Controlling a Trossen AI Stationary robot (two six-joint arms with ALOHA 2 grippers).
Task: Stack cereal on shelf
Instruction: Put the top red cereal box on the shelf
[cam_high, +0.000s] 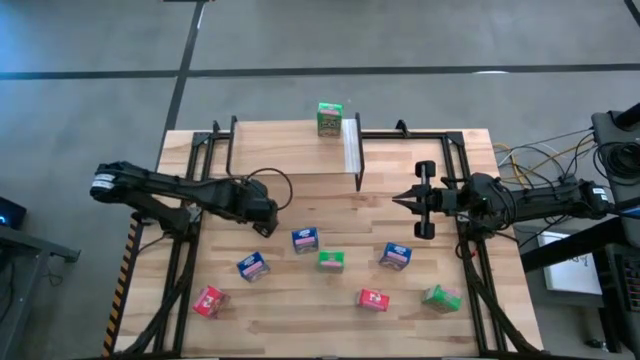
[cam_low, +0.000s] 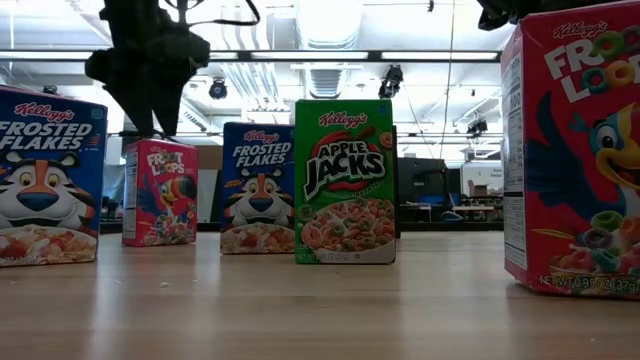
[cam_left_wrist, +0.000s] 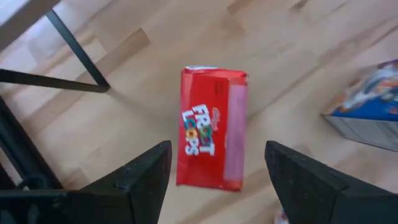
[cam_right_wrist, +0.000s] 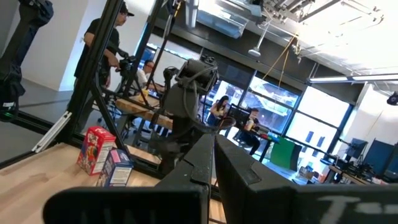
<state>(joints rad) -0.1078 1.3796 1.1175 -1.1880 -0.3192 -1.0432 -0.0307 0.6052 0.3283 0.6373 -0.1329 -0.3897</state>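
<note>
A red cereal box stands on the table right under my left gripper. The gripper is open and points down, with one finger on either side of the box and clear of it. In the low view the box stands upright below the dark gripper. In the high view my left gripper hides it. One green box stands on the far edge of the shelf. My right gripper is shut and empty. It hovers right of the shelf and points toward the table's left.
Loose boxes stand on the near half of the table: blue ones, green ones and red ones. A blue box is close beside the red one. People stand beyond the table.
</note>
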